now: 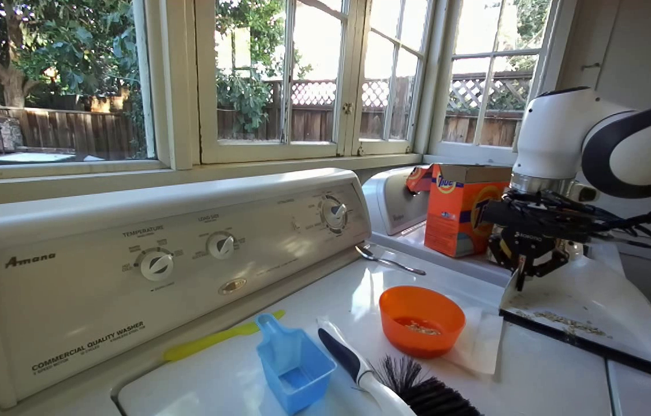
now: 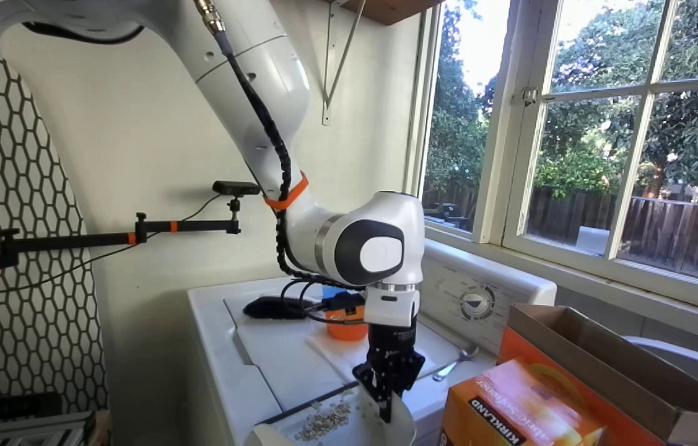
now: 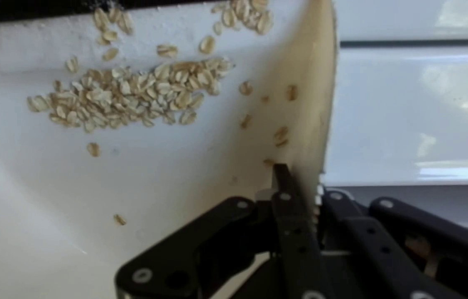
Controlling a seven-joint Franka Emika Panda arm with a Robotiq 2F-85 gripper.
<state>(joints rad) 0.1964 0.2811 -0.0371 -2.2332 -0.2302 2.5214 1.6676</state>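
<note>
Gripper (image 3: 308, 187) is pinching the dustpan wall (image 3: 317, 91).
Rolled oats (image 3: 134, 97) are lying loose; tilting could spill them.

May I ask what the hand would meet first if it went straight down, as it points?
Probably the floor of the dustpan, whose side wall the hand grips, though the depth is unclear.

In an exterior view, oat flakes (image 1: 572, 323) are held in the dustpan (image 1: 602, 294) at right; the bowl (image 1: 417, 348), other flakes (image 1: 423, 329) inside, is set to its left. The brush (image 1: 380, 390) is placed nearer, right of the scoop (image 1: 276, 375); the spoon (image 1: 390, 262) is laid farther than the bowl, left of the detergent box (image 1: 443, 219).
</note>
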